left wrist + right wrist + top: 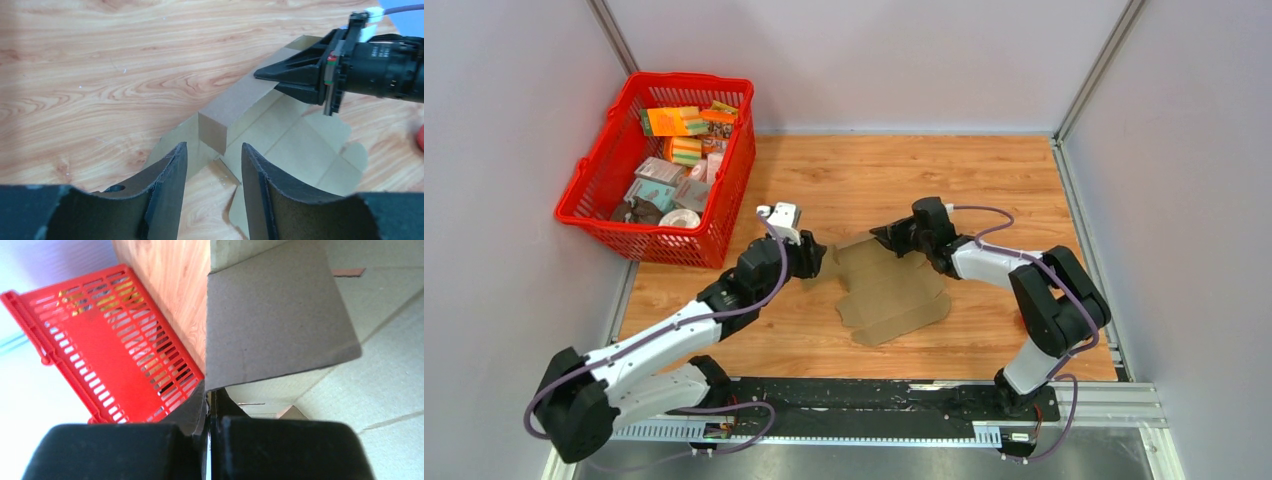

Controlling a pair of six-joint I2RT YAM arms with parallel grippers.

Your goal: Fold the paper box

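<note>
1 raised flap of flat brown cardboard paper box (894,295) pinched by right gripper (262,76) (jaws closed on it); left gripper (214,147) parted, empty, just beside flap end.

White-and-black arms (664,340) — purple cables (984,209) looped along them.

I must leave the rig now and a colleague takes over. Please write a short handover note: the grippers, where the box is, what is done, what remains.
Left gripper: open, holding nothing, just in front of the end of the raised wall.
Right gripper: shut, and it seems to pinch the top edge of that wall of the paper box.
The box lies on the table between the two arms, mostly a flat sheet.
Done: one long wall is folded up.
Left: the other walls, the flaps and the closing.
</note>
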